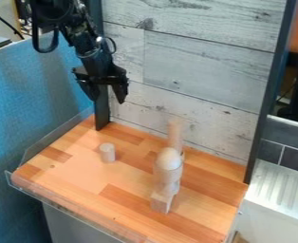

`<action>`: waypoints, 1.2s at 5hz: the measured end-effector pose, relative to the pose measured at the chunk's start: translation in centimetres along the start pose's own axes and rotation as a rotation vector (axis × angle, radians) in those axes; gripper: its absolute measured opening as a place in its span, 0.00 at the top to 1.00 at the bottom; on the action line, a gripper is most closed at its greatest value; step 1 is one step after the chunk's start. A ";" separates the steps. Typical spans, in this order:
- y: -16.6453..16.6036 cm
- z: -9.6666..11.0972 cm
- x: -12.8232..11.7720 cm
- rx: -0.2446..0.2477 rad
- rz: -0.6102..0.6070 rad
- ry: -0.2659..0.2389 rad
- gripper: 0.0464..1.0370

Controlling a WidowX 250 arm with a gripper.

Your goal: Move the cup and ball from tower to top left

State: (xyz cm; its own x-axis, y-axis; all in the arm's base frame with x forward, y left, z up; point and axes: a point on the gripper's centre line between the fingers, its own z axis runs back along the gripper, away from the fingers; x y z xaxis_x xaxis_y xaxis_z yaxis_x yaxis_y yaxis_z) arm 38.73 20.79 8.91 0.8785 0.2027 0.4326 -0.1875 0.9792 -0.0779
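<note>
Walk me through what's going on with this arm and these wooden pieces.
Nothing is being handled: the robot's gripper hangs open and empty above the back left of the wooden table. The pale ball sits in the cup atop the tower, so their move is done. A small cylinder stands apart, to the left.
</note>
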 end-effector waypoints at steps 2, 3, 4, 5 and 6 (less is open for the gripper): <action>-1.2 -2.1 -2.7 -0.056 -0.002 0.120 0.04; -2.6 -1.3 -3.6 -0.078 -0.031 0.154 0.04; -4.0 0.0 -4.4 -0.076 -0.059 0.180 0.04; -6.0 0.9 -5.7 -0.027 -0.114 0.207 0.04; -8.0 1.0 -6.8 0.031 -0.159 0.234 0.04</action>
State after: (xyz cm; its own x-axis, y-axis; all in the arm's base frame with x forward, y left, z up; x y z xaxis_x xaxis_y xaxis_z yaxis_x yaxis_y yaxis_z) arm 33.79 11.61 7.51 0.9749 0.0478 0.2176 -0.0498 0.9988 0.0035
